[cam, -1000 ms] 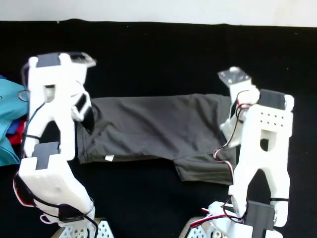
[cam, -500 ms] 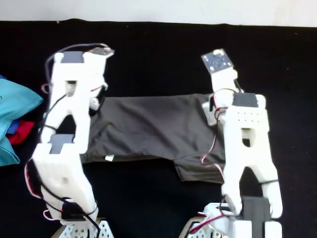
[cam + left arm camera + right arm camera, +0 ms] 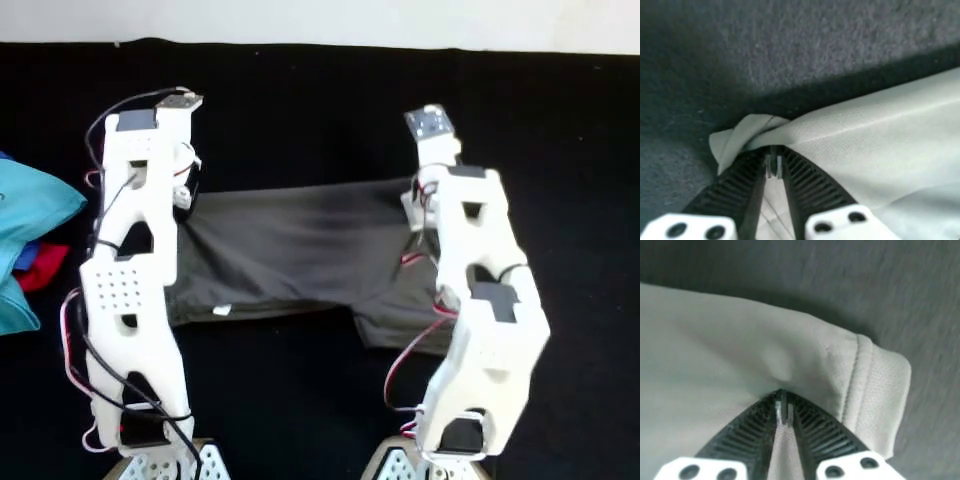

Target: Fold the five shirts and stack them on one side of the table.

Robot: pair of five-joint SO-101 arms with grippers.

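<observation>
Open black table (image 3: 320,110) runs beyond the gray shirt (image 3: 290,250); a clothes pile (image 3: 35,215) blocks the left edge.

**One camera overhead, two close in at the wrists**

The high view sits above and looks steeply down over the black table (image 3: 320,90), with the left arm (image 3: 130,290) and right arm (image 3: 480,300) rising from its near edge. The left wrist view faces along the left gripper (image 3: 772,156), very close to cloth and table. The right wrist view does likewise along the right gripper (image 3: 783,401). All three share the grey shirt (image 3: 300,250): the high view spans it between the arms, and each wrist view takes one pinched end.
</observation>
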